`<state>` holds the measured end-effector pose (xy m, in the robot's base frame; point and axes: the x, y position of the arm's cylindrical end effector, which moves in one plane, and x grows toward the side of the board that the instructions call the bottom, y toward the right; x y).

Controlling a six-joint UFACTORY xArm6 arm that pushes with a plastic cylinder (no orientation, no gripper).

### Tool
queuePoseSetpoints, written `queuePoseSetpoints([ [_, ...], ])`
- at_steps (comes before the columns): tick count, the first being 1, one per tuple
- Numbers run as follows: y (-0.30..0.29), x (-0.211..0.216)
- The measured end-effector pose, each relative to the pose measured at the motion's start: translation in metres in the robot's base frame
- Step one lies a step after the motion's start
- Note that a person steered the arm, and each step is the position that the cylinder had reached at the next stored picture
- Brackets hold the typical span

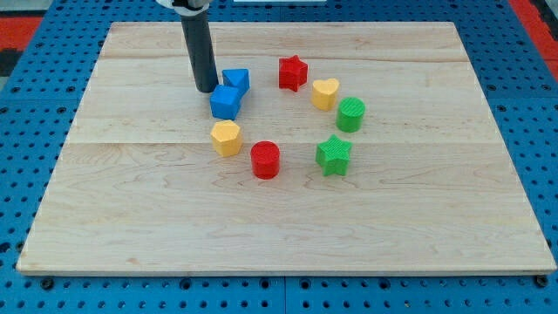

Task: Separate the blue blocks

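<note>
Resting on the pale wooden tabletop point(131, 218), my tip point(207, 89) touches the small blue plastic cube point(225, 102), itself touching the blue wedge-like plastic block point(236, 80). Both look light, rigid and easily slid, so pushing one flat side should part them. No claw is fitted, so no open or closed state applies.

my tip point(207, 89) sits against the view's left of two touching blue blocks: blue cube point(225, 103), other blue block point(236, 80). yellow block point(226, 138) obstructs just below; board's left side open.

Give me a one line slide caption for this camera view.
My tip rests just left of two touching blue blocks, part of a coloured ring on the wooden board.
</note>
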<state>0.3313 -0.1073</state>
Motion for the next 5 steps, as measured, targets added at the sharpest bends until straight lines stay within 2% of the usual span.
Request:
queuePoseSetpoints([
  [1,-0.011,-0.02],
  [5,0.052,-0.003],
])
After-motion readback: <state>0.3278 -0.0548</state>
